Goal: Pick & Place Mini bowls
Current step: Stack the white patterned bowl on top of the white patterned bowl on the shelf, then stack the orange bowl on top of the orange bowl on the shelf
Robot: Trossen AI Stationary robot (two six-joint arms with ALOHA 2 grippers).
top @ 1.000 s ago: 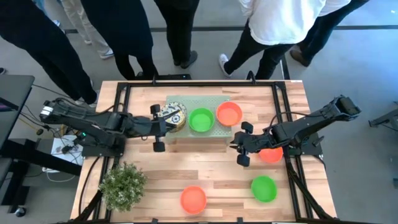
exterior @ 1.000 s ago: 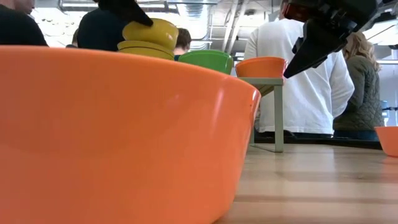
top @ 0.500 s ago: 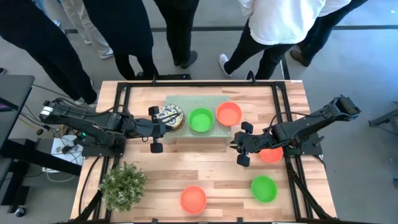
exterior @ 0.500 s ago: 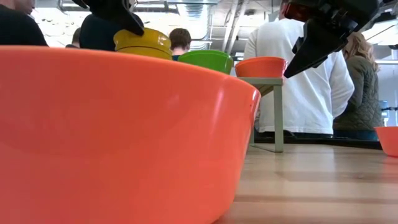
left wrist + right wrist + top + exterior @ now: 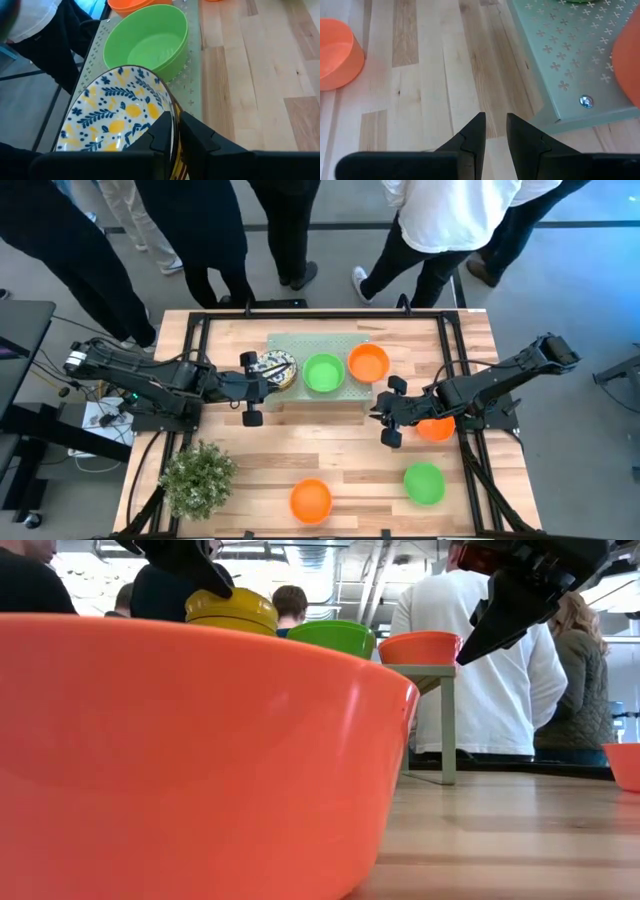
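Two loose bowls, an orange bowl (image 5: 311,499) and a green bowl (image 5: 424,482), sit at the near edge of the wooden table (image 5: 330,445), beside a bushy plant (image 5: 198,476). Farther back, the right gripper (image 5: 388,411) hovers narrowly parted, holding nothing. The left gripper (image 5: 252,387) pinches the rim of a floral bowl (image 5: 115,112) on the pale raised stand, left of a green and an orange one. People (image 5: 440,220) stand beyond.
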